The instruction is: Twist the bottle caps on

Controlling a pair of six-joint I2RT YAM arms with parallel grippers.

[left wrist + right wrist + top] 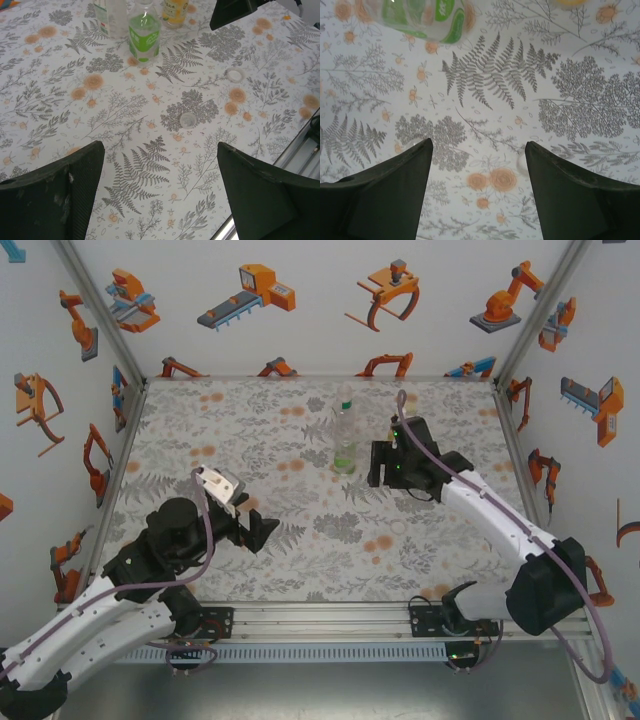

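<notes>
On the floral tabletop (250, 420), a green-labelled clear plastic bottle (144, 32) stands. Beside it the right pincer (479, 144), and well before it the left pincer (160, 147), both gape empty. Two pale round plastic caps (235, 75) (188, 119) lie loose before it: gripping the bottle seems next.

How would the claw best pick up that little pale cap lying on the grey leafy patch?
Probably take the cap by its low side wall, coming straight down from above, one finger on each side. It lies flat on the table, so only its round rim offers two opposite faces, and nothing stands close beside it.
</notes>
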